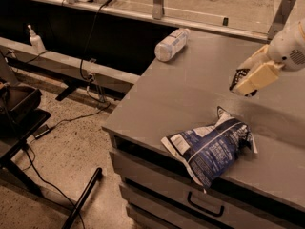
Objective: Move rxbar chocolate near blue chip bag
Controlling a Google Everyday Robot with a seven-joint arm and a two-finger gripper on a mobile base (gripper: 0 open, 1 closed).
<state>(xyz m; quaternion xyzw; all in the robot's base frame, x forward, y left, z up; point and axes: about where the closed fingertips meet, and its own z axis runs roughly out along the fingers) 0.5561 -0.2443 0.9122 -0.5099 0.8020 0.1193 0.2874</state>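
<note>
The blue chip bag (209, 147) lies crinkled at the front edge of the grey table (190, 89), partly overhanging it. My gripper (245, 83) hangs above the table, up and to the right of the bag. It is partly open around the rxbar chocolate (238, 78), a small black-wrapped bar showing between the cream fingers (255, 78). The bar is held in the air, clear of the table top and a short way above the bag's top corner.
A clear plastic bottle (171, 44) lies on its side at the table's back left. A drawer with a handle (205, 205) sits under the table's front. Cables and a black stand (19, 104) are on the floor at the left.
</note>
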